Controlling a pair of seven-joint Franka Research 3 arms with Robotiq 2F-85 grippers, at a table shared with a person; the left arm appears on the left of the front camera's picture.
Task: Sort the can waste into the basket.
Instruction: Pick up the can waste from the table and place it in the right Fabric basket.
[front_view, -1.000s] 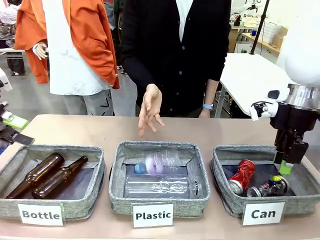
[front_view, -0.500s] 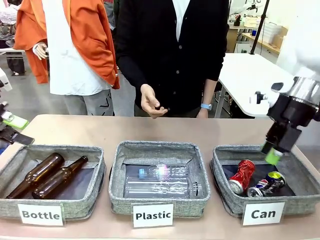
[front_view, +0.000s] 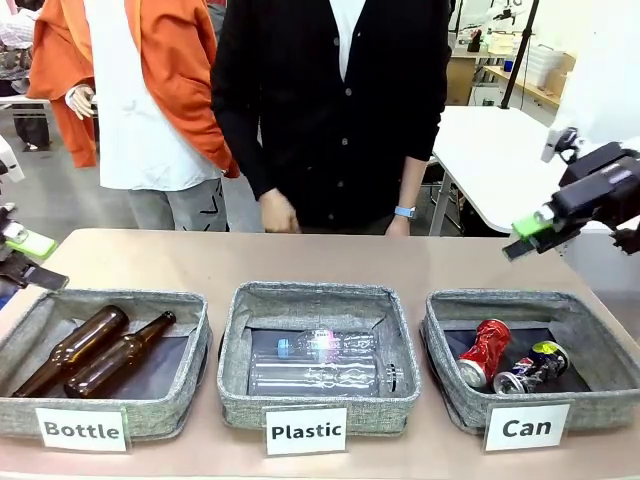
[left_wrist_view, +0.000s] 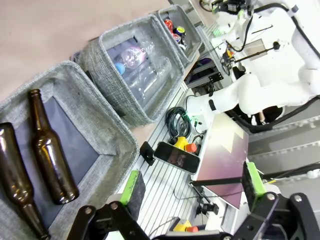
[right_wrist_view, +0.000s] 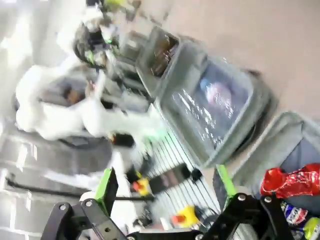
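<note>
Below and left of the empty, open right gripper (front_view: 527, 234), the red can (front_view: 484, 352) and dark can (front_view: 532, 367) lie in the "Can" basket (front_view: 445, 385), with bare table beyond its far rim; the left gripper (left_wrist_view: 192, 187) also gapes.

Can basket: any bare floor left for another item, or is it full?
Can basket: red can and dark can lie touching, centre-front. Bare lining at the right side and back corners. The table strip behind the baskets is open too.

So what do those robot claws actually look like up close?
Each is a black metal two-finger claw with bright green pads at the fingertips: the right gripper hangs from a glossy white rounded arm, and the left gripper shows bolted black linkages.
</note>
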